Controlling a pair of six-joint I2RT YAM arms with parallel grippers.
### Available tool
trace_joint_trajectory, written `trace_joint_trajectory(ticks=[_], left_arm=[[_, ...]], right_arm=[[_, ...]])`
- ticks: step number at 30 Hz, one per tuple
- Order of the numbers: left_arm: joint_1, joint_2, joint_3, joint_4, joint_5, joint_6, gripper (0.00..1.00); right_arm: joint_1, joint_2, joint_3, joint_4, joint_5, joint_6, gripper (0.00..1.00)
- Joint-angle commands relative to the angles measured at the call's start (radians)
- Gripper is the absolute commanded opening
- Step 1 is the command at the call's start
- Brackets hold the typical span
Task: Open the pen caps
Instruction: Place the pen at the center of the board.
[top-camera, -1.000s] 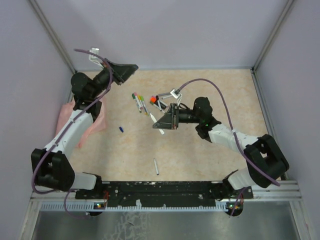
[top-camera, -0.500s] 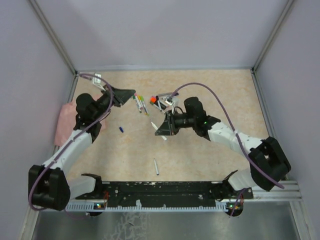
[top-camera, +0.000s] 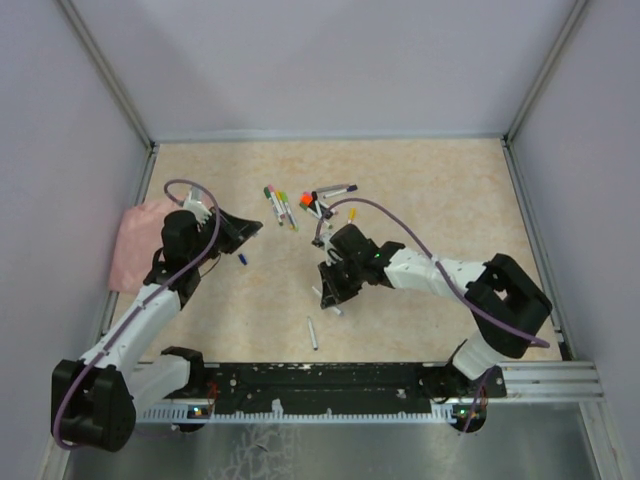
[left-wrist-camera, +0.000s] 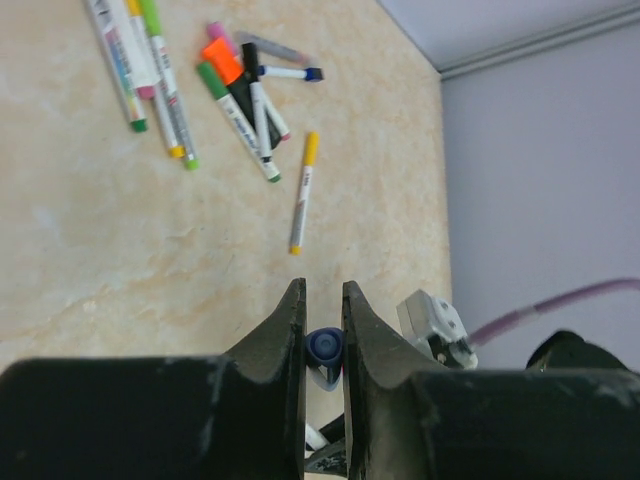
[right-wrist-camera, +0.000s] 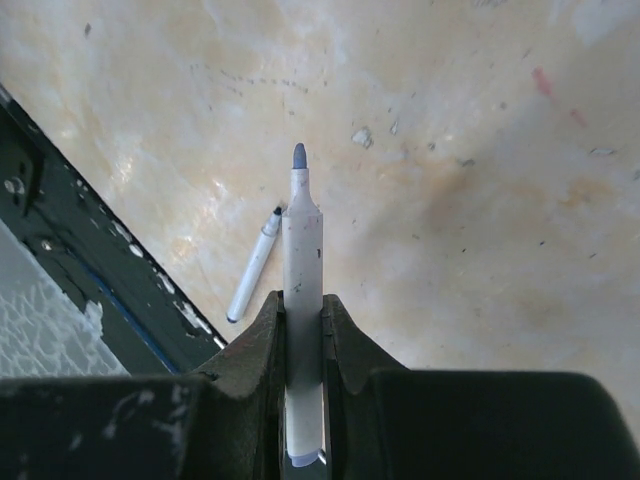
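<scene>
**Blue cap pinched on the left, bare-tipped pen clamped on the right**

The pen heap at the far middle of the table is taken as the landmark. It is made up of slim white barrels with coloured ends and one dark marker with an orange end, some lying across each other. A yellow-ended pen is seen lying just to the right of the heap, apart from it.

The left gripper is held to the near left of the heap, above the table. Its jaws are drawn in to a narrow gap, and a blue cap is pinched between them, seen end-on. A second blue cap is found on the table on the same side of the heap, just nearer than that gripper.

The right gripper is placed on the near side of the heap, low over the table. Its fingers are closed tight on a white pen, whose blue-grey tip is left bare. A loose pen with a dark tip is seen nearer again from the heap, close to the arms' base rail.

A pink cloth is bunched well to the left of the heap, against the wall.
</scene>
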Motion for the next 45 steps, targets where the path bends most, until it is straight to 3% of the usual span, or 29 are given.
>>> trace_joint_trajectory(ticks=[1, 13, 30, 41, 45], left_arm=[[0.000, -0.004, -0.016, -0.153, -0.095, -0.047, 0.00], [-0.024, 0.004, -0.102, -0.098, -0.140, -0.069, 0.00], [-0.029, 0.011, -0.103, -0.127, -0.197, -0.045, 0.00], [-0.096, 0.096, 0.024, -0.262, -0.323, 0.018, 0.00], [-0.136, 0.165, 0.092, -0.326, -0.384, 0.025, 0.00]], right_arm=[[0.047, 0.017, 0.033, -0.056, 0.088, 0.020, 0.00], [0.144, 0.037, -0.039, -0.018, 0.179, 0.116, 0.03], [0.159, 0.141, -0.006, -0.071, 0.229, 0.095, 0.26], [0.160, 0.124, 0.019, -0.087, 0.248, 0.074, 0.33], [0.159, 0.042, 0.034, -0.087, 0.296, 0.056, 0.41]])
